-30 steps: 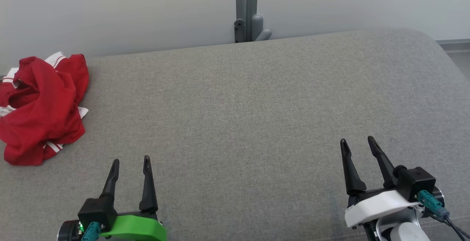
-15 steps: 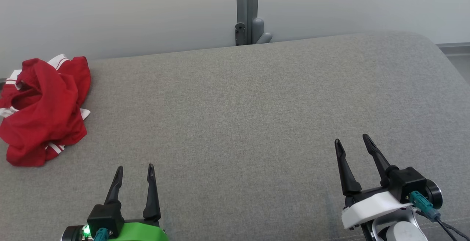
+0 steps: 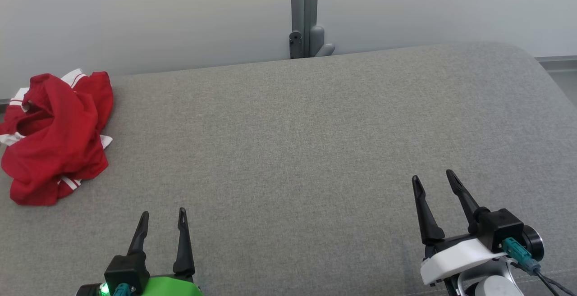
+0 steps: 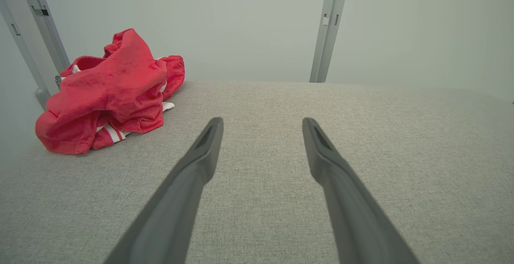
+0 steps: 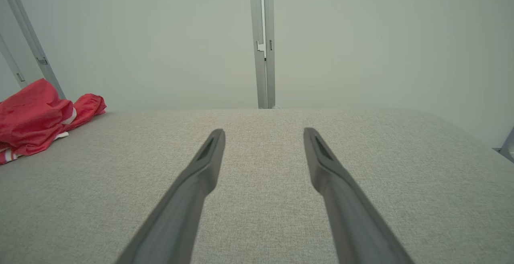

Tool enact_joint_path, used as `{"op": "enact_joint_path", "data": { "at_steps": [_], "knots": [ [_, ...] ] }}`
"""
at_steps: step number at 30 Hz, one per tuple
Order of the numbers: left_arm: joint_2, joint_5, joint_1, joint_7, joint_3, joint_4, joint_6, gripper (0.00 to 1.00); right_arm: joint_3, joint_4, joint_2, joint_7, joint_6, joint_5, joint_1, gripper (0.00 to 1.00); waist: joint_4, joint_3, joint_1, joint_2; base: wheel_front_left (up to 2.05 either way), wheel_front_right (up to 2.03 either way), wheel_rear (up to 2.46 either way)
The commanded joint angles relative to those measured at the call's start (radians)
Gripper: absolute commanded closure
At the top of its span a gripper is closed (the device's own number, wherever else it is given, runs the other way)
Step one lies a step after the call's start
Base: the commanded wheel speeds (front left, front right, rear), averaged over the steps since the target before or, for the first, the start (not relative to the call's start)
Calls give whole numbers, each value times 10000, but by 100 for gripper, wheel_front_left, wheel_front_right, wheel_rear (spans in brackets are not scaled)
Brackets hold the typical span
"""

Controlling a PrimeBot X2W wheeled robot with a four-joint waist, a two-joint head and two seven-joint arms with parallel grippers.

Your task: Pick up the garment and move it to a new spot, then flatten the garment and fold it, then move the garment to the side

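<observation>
The garment (image 3: 56, 136) is red with white stripes and lies crumpled in a heap at the far left of the grey padded surface (image 3: 293, 143). It also appears as the red garment (image 4: 110, 91) at upper left in the left wrist view and as a red heap (image 5: 38, 115) at the left edge of the right wrist view. My left gripper (image 3: 163, 216) is open near the bottom left, well short of the heap and to its right. My right gripper (image 3: 432, 176) stands open at the lower right, holding nothing.
A grey metal post (image 3: 304, 14) with a bracket rises behind the surface's far edge, against a pale wall. The surface's rounded right corner (image 3: 536, 61) drops to the floor. Another slanted post (image 4: 44, 31) stands behind the garment.
The left gripper has drawn back toward the bottom edge of the head view. The right gripper has shifted slightly. The whole picture has slid a little, so the camera has moved. The garment lies as before.
</observation>
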Motion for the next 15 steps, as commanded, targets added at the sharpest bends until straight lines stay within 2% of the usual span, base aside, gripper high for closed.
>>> {"op": "enact_joint_path", "data": {
  "at_steps": [1, 15],
  "knots": [
    [62, -23, 161, -1, 23, 22, -5, 0, -18, 15, -42, -30, 1, -17, 49, 0, 3, -5, 0, 95, 0, 0, 0],
    [62, 102, 169, -1, 25, 25, -28, 0, -12, 45, -41, -30, 1, 3, 62, 0, 11, 8, 0, 95, 0, 0, 0]
  ]
}}
